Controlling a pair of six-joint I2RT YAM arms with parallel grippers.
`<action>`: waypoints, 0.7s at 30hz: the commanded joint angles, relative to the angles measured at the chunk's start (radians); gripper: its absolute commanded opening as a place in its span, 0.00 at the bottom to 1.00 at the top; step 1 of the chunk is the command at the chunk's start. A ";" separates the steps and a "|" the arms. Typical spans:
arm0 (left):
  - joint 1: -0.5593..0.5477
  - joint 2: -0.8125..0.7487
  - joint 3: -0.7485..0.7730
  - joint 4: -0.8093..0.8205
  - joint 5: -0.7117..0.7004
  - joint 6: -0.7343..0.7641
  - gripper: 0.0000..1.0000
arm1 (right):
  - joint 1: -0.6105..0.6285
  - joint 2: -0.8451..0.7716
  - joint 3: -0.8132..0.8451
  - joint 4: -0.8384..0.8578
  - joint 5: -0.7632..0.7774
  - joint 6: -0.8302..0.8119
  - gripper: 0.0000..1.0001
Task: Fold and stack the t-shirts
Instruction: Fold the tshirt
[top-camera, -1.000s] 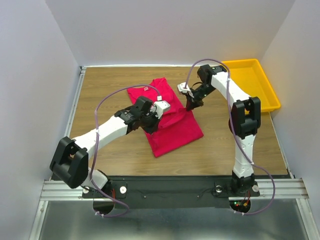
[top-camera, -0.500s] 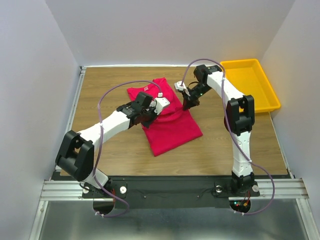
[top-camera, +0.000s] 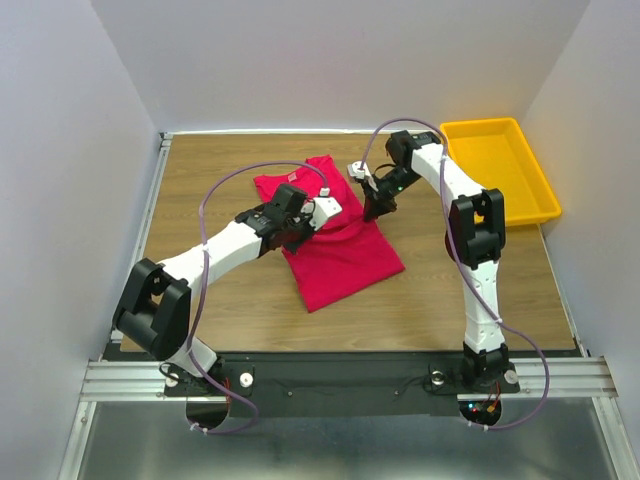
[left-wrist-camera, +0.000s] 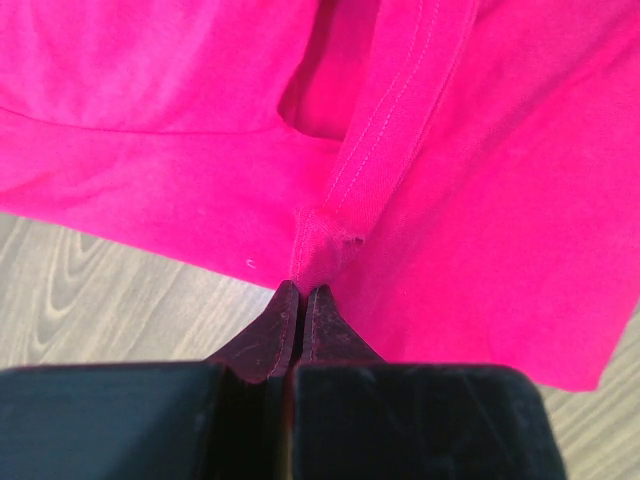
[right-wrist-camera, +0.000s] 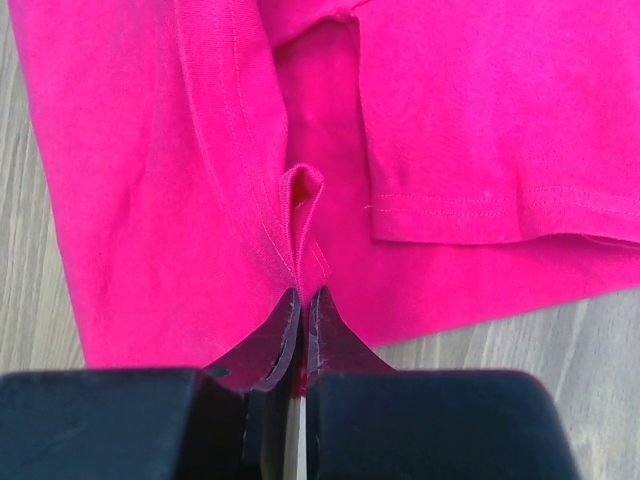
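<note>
The crimson-red t-shirt (top-camera: 335, 235) lies partly folded in the middle of the wooden table. My left gripper (top-camera: 300, 232) is over its left edge, shut on a pinched hem of the t-shirt (left-wrist-camera: 330, 240). My right gripper (top-camera: 375, 208) is at its upper right edge, shut on a raised fold of the hem (right-wrist-camera: 300, 215). In both wrist views the jaws are closed with red cloth between the tips. The neck label shows at the far part of the shirt.
A yellow plastic tray (top-camera: 500, 165) stands at the back right of the table (top-camera: 200, 180). White walls enclose the table on three sides. Bare wood lies left and in front of the shirt.
Both grippers have moved only slightly, still holding the cloth. The shirt's near edge and its shape have hardly changed.
</note>
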 joint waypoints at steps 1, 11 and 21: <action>0.002 0.018 -0.005 0.042 -0.041 0.037 0.00 | 0.010 0.010 0.053 0.022 -0.037 0.029 0.01; 0.003 0.070 0.010 0.074 -0.056 0.061 0.00 | 0.011 0.014 0.046 0.065 -0.028 0.064 0.01; 0.005 0.096 0.015 0.113 -0.076 0.066 0.00 | 0.010 0.030 0.046 0.091 -0.008 0.085 0.01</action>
